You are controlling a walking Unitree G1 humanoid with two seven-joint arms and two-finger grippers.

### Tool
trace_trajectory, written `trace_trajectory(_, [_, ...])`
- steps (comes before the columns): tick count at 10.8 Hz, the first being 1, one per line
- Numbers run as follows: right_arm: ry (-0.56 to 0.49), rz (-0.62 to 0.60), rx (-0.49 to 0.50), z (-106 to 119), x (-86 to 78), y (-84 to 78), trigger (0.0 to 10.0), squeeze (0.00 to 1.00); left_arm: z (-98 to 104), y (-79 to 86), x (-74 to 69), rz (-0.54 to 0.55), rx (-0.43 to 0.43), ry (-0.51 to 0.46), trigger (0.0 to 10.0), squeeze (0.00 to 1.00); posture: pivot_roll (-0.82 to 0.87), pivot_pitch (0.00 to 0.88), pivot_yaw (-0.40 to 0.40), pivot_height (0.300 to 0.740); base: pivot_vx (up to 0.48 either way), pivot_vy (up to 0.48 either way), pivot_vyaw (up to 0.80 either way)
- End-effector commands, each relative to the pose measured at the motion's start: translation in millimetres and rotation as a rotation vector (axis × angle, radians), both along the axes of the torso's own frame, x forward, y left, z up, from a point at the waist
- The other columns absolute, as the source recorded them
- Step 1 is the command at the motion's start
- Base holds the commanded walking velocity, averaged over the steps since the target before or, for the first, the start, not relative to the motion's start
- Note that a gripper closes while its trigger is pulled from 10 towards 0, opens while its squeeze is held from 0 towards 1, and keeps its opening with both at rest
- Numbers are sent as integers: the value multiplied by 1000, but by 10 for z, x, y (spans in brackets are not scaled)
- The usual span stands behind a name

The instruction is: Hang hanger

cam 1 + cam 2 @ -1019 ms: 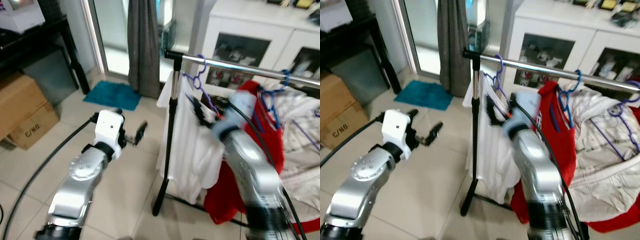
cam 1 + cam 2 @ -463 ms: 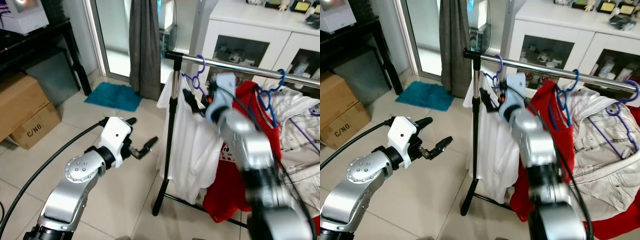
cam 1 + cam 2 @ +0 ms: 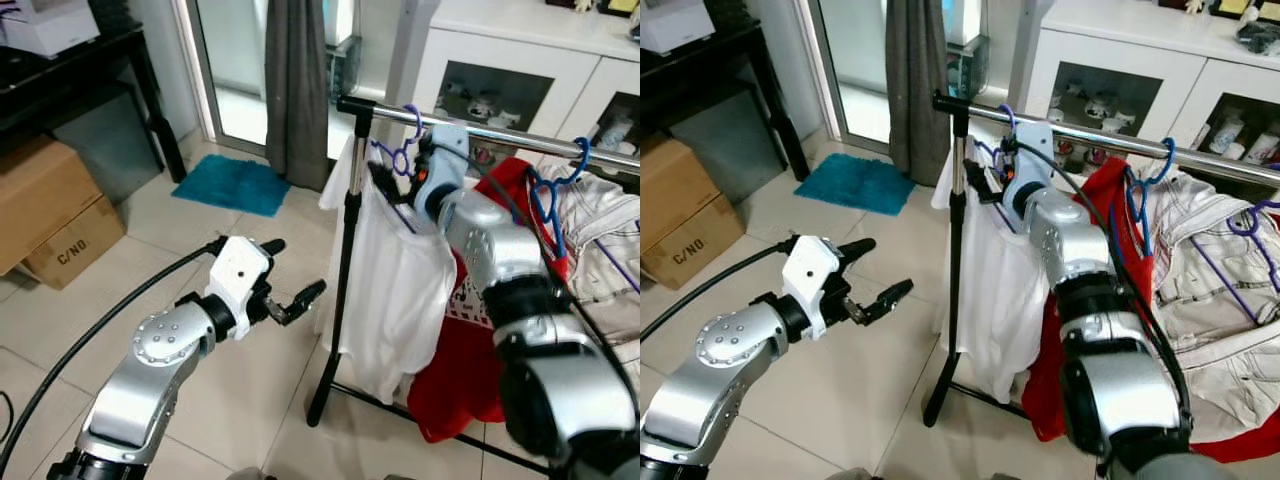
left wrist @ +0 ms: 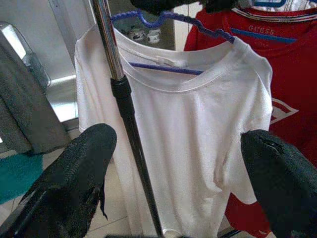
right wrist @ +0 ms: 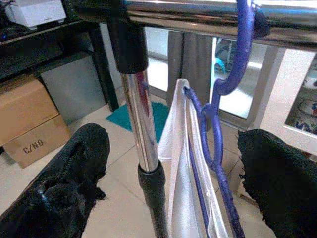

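Purple hanger (image 5: pixel 218 94): hooked over the chrome rail (image 3: pixel 500 135) of a garment rack, close to the upright post (image 5: pixel 143 129) at the rail's end. It carries a white T-shirt (image 4: pixel 188 148), which hangs beside a red shirt (image 3: pixel 1110 300).

Right gripper (image 5: pixel 173 163): raised to the rail, fingers spread wide and holding nothing. The hanger's hook and neck sit in the gap between them, touching neither, with the post in the same gap.

Left gripper (image 4: pixel 178 178): held out low, beside the rack, fingers wide apart and empty. It faces the white T-shirt and post.

Surroundings: cardboard boxes (image 3: pixel 50 220), teal mat (image 3: pixel 230 185), grey curtain (image 3: pixel 295 90), white cabinet (image 3: pixel 520 60), tiled floor (image 3: pixel 100 300).
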State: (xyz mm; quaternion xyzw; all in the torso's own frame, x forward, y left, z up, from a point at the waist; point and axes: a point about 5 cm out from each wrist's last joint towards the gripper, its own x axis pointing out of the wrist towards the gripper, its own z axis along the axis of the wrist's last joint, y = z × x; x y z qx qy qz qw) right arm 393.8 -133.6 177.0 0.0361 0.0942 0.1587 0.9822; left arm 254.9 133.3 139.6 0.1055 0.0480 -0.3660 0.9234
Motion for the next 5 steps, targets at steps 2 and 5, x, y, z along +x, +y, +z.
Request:
trace_trajectory(2, [-9, -48, -9, 44, 76, -84, 10000, 0, 30, -27, -1, -24, 9, -6, 10000, 0, -3, 0, 11, 740, 0, 0, 0])
trace_trajectory(5, [-16, -74, -41, 69, 145, -58, 10000, 0, 27, -31, 3, -34, 16, -2, 10000, 0, 1, 0, 16, 740, 0, 0, 0])
